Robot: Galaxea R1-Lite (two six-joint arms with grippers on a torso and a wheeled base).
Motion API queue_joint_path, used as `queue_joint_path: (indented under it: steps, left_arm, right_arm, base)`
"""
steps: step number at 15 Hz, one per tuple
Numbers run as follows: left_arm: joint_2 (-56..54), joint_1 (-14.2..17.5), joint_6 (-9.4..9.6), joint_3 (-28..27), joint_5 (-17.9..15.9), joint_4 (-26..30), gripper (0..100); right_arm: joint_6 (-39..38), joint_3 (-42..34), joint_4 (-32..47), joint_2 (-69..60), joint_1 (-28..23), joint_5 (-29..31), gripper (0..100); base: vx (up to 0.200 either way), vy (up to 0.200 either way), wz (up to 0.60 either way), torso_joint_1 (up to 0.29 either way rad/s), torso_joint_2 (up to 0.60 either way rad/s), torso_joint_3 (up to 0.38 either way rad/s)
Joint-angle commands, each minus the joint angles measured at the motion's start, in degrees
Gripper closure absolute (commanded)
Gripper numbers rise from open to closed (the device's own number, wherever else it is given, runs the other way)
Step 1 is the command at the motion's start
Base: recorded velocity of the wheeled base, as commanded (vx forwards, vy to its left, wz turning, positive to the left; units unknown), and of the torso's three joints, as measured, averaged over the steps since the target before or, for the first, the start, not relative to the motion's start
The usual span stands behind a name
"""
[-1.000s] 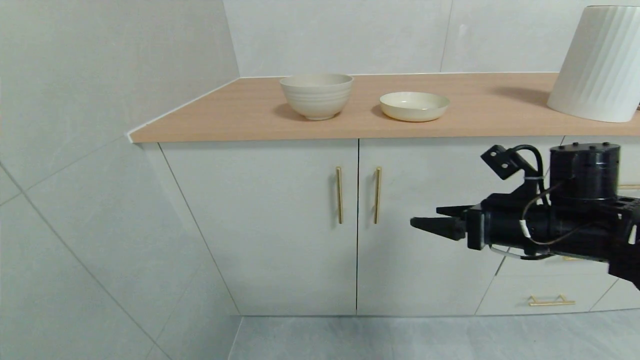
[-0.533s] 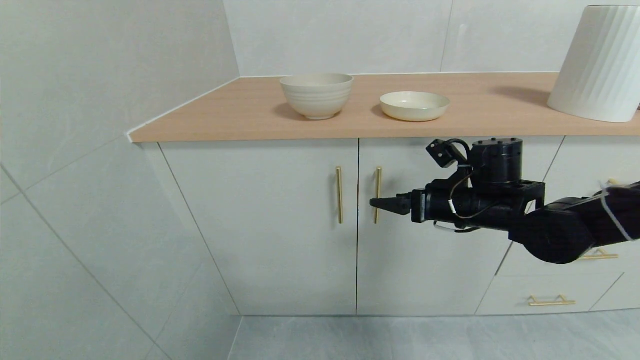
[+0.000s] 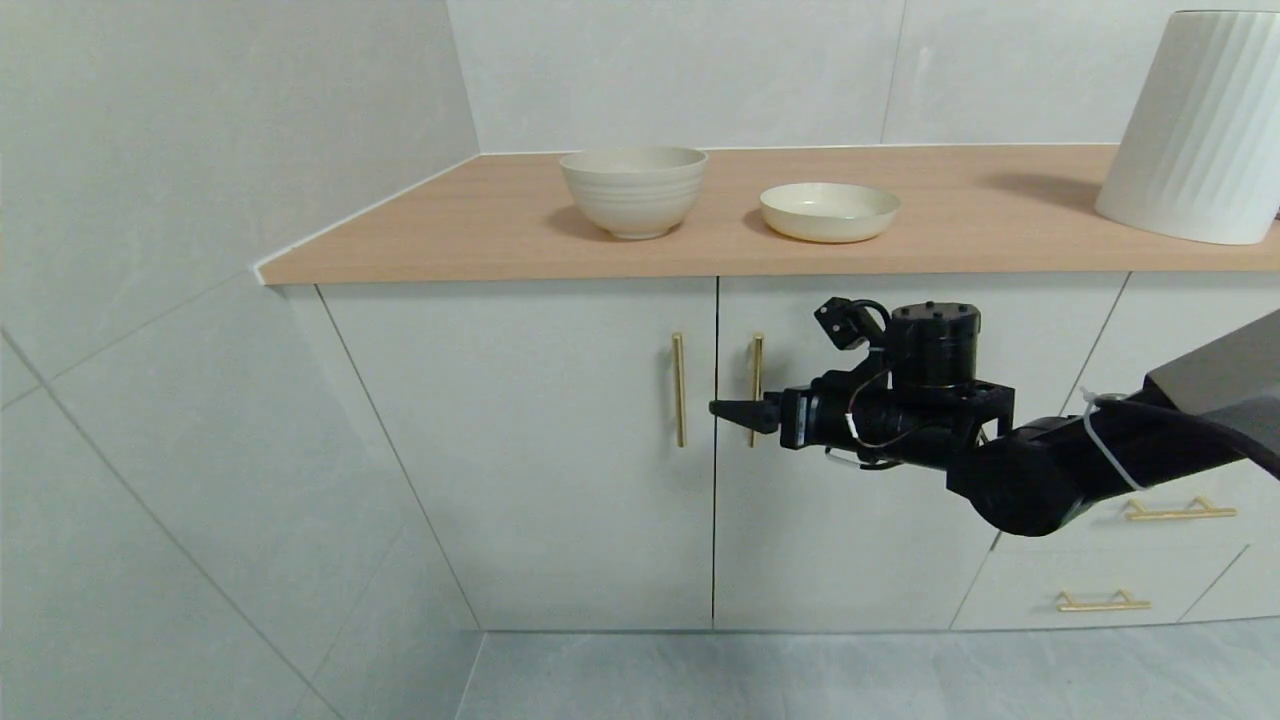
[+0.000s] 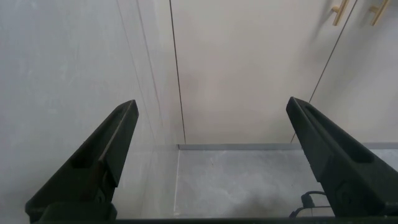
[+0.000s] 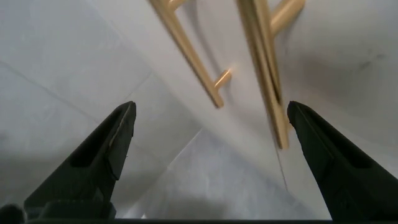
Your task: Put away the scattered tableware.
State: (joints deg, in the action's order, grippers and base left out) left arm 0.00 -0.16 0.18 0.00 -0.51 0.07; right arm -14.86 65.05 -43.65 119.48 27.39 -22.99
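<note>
Hovering at the right door's brass handle (image 3: 756, 390), the right gripper (image 3: 735, 411) has its fingers spread and grasps nothing. The left gripper (image 4: 211, 112) hangs low, facing the cabinet foot, fingers likewise apart and empty. Bowl (image 3: 633, 190) and shallow dish (image 3: 829, 212) sit near each other on the countertop (image 3: 450, 230). Judgement: early stage, doors shut, no tableware stowed yet.
</note>
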Motion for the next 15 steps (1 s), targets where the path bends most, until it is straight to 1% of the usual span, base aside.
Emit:
queue_joint_path:
  steps: [1, 9, 13, 15]
  left_arm:
    - [0.0, -0.02, -0.01, 0.0, -0.02, 0.01, 0]
    - [0.0, -0.02, -0.01, 0.0, -0.02, 0.01, 0]
    - [0.0, -0.02, -0.01, 0.0, -0.02, 0.01, 0]
    - [0.0, -0.02, -0.01, 0.0, -0.02, 0.01, 0]
  right_arm:
    - [-0.34, 0.43, -1.26, 1.37, 0.03, 0.32, 0]
    - [-5.53, 1.13, -7.5, 4.45, 1.79, 1.19, 0]
    - [-7.99, -0.01, -7.76, 3.22, 2.75, 0.84, 0]
    - [-7.99, -1.24, -7.76, 2.51, 3.19, 0.58, 0]
  base:
    - [0.0, 0.0, 0.0, 0.0, 0.0, 0.0]
    - [0.0, 0.0, 0.0, 0.0, 0.0, 0.0]
    - [0.0, 0.0, 0.0, 0.0, 0.0, 0.0]
    - [0.0, 0.0, 0.0, 0.0, 0.0, 0.0]
